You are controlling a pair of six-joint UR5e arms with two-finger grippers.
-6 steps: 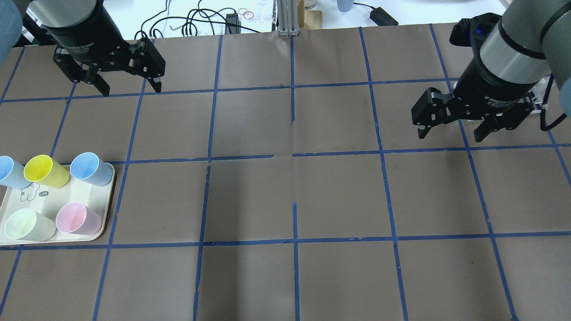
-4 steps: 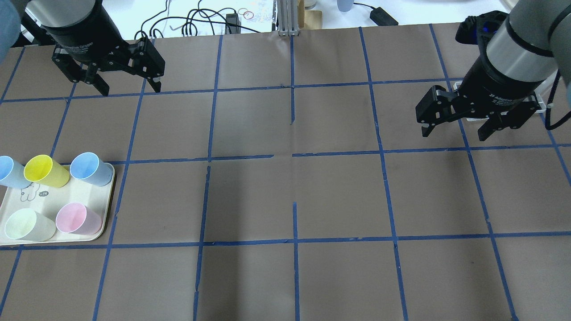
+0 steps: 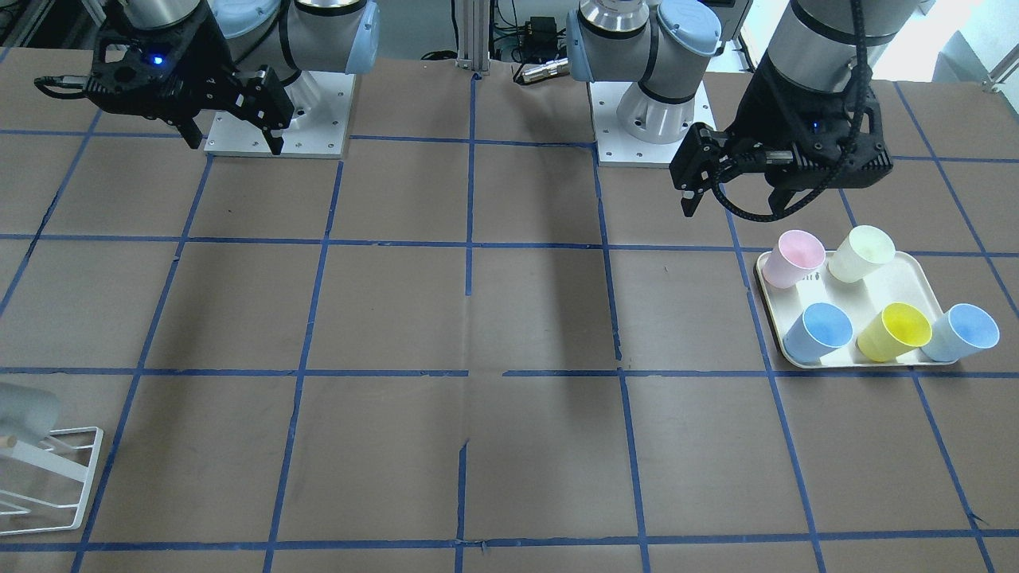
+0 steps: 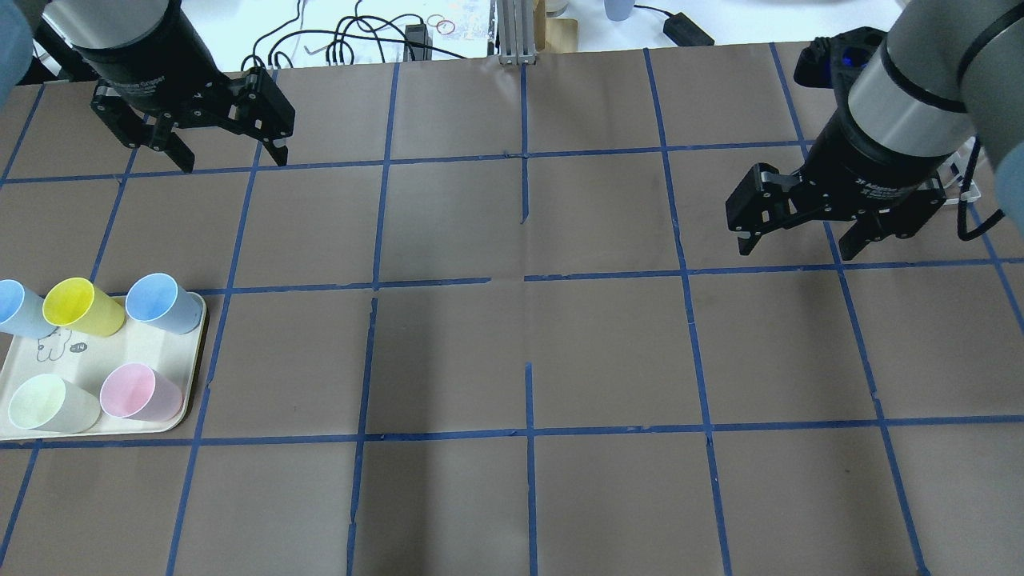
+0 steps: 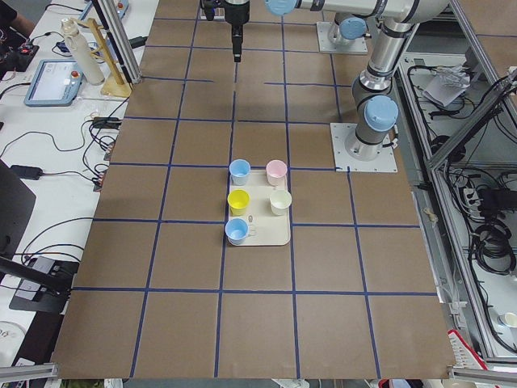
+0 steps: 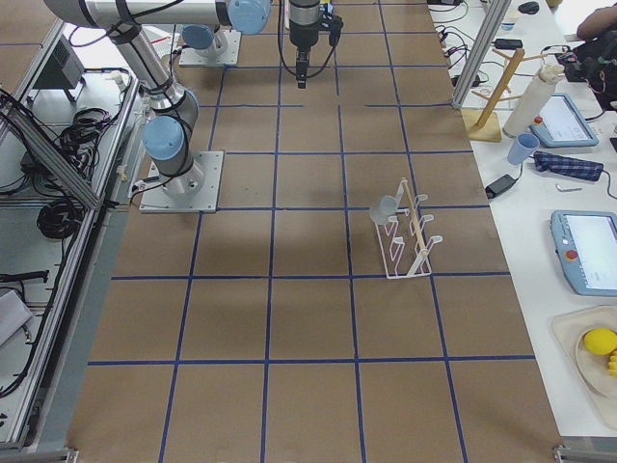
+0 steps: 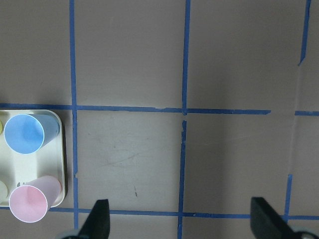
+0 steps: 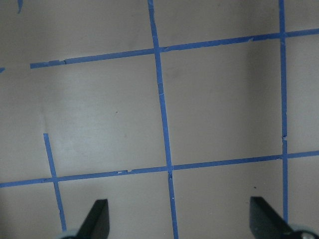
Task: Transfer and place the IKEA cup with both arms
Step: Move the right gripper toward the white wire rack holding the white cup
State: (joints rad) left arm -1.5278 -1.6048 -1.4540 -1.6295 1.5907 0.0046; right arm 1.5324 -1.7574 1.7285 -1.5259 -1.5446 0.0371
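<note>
The light-grey IKEA cup [image 6: 384, 208] hangs on its side on a peg of a white wire rack [image 6: 413, 243]. It also shows at the left edge of the front view [image 3: 22, 411]. My left gripper [image 4: 234, 162] is open and empty, high above the table at the back left, beyond the tray. It also shows in the front view [image 3: 736, 208] and in its own wrist view [image 7: 182, 220]. My right gripper [image 4: 796, 250] is open and empty, hovering over bare table at the right, and shows in the front view [image 3: 235, 145] too. The overhead view does not show the cup.
A cream tray [image 4: 172, 416] at the table's left holds a pink cup [image 4: 138, 392], a pale cream-green cup [image 4: 48, 404], a yellow cup [image 4: 78, 306] and two light blue cups [image 4: 164, 302]. The brown table has a blue tape grid [image 4: 528, 276].
My right gripper has shifted a little to the left and its wrist has turned slightly. It stays open. The left gripper has barely moved.
</note>
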